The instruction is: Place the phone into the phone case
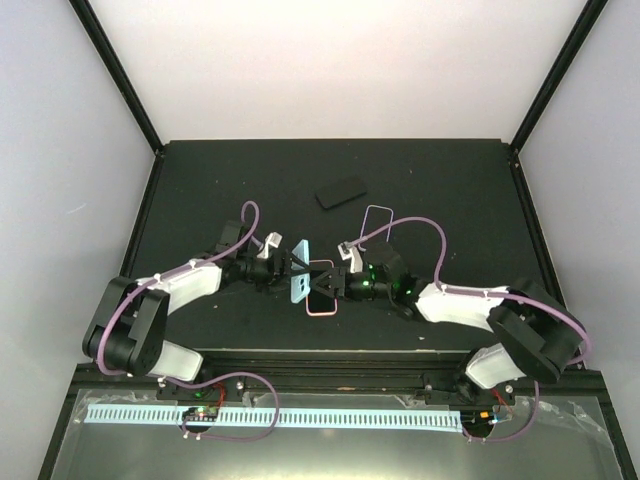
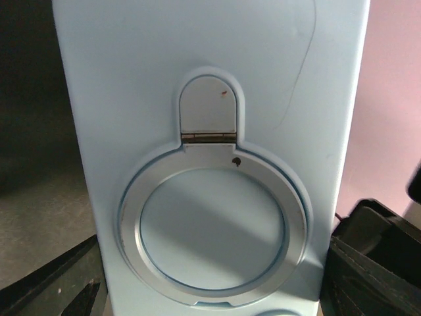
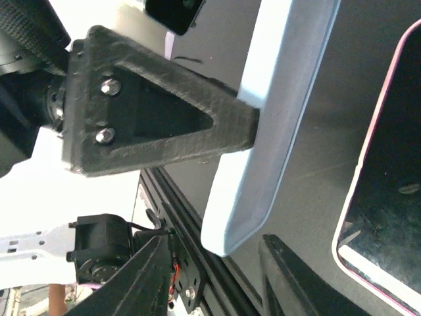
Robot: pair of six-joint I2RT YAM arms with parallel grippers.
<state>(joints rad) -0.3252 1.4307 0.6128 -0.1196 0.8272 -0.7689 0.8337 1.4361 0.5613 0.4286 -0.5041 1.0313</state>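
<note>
1. While the left gripper (image 1: 291, 267) is clamping the blue phone case (image 2: 210, 99) upright, the black phone (image 1: 340, 190) is lying on the table, well apart.
2. The right gripper (image 3: 213, 240) is straddling the case's end, jaws apart.

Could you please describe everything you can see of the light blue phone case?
The light blue phone case looks like smooth matte plastic with rounded corners. Its back carries a silver metal ring stand, folded flat and hinged under a small arched tab. It is held upright on edge over the black table, clamped across its width by the left gripper. One end sits between the right gripper's fingers; contact there is unclear.
</note>
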